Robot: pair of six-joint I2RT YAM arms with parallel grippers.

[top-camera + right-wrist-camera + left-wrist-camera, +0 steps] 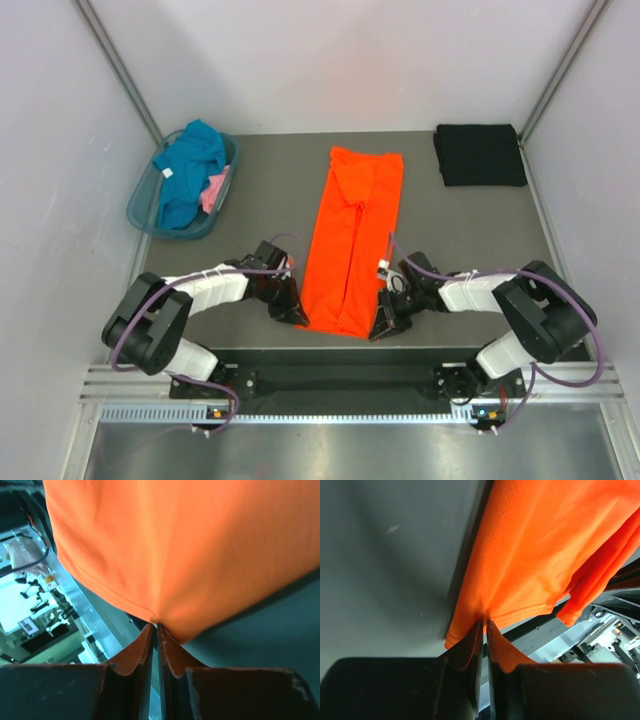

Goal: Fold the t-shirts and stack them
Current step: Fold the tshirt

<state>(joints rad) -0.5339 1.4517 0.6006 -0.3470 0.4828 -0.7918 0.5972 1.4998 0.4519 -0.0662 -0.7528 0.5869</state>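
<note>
A bright orange t-shirt [352, 240] lies folded into a long strip down the middle of the table, its hem at the near edge. My left gripper [298, 314] is shut on the hem's near left corner [485, 616]. My right gripper [382, 328] is shut on the near right corner [156, 621]. In both wrist views the cloth [540, 555] [190, 550] fans out from the pinched fingertips. A folded black t-shirt [479, 154] lies at the far right. Teal [190, 170] and pink [214, 190] t-shirts sit crumpled in the basket.
A translucent blue-green basket [143, 212] stands at the far left beside the wall. White walls close in both sides and the back. The table's near edge and a metal rail [340, 385] run just on my side of both grippers.
</note>
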